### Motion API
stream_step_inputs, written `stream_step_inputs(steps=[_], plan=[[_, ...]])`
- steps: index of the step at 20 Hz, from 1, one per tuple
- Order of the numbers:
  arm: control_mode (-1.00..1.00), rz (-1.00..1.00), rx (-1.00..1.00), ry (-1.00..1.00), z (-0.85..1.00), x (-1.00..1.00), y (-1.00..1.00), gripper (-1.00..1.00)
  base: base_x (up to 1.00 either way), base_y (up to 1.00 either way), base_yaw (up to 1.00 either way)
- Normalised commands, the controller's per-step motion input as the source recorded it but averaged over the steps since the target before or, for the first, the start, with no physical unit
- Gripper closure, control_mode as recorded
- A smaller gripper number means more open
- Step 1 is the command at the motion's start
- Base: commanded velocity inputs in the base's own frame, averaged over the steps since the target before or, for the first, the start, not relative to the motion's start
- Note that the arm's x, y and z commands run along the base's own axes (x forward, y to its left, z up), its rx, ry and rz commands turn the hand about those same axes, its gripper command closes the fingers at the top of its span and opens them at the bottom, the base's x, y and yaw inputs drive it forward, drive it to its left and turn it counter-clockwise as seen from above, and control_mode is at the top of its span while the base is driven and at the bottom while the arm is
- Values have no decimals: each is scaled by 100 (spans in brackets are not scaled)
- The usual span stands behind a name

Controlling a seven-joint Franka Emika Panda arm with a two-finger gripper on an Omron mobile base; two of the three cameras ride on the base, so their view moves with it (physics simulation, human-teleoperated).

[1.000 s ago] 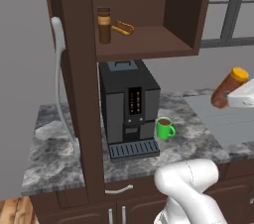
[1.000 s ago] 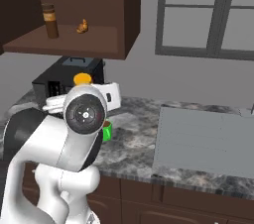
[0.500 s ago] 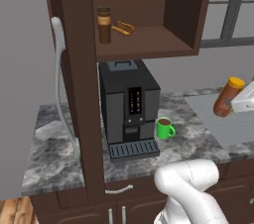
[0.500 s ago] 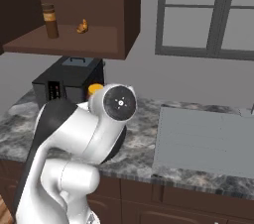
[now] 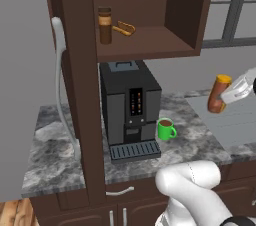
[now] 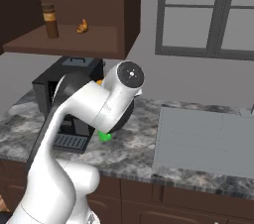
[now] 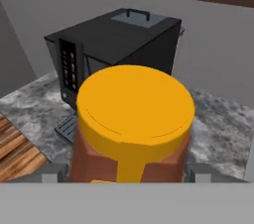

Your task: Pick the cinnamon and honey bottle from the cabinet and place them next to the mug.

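The honey bottle [image 5: 218, 95] is amber-brown with a yellow-orange cap and a yellow strip down its side. The cinnamon [image 5: 104, 25] is dark brown with a lighter tan band near its top. The mug [image 5: 165, 129] is bright green, dark brown inside. The cabinet [image 5: 80, 90] is dark brown wood with a pale handle [image 5: 62, 85]. The coffee machine [image 5: 129, 105] is black. The counter [image 5: 50, 150] is mottled grey marble.

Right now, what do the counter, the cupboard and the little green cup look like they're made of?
The counter looks like polished stone, maybe granite: grey with speckled pale and dark blotches. The cupboard looks like dark brown wood with a matte finish, though no grain shows clearly. The green cup looks like glazed ceramic or plastic: smooth, evenly bright green outside, dark inside. It's hard to say which.
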Motion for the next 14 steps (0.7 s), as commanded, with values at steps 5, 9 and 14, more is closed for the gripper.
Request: stream_step_inputs(steps=[5,9,14], plan=[[-100,7,0,2,-69,25,0,100,0,0,0],[-100,5,0,2,-76,14,0,100,0,0,0],[-100,5,0,1,-81,13,0,100,0,0,0]])
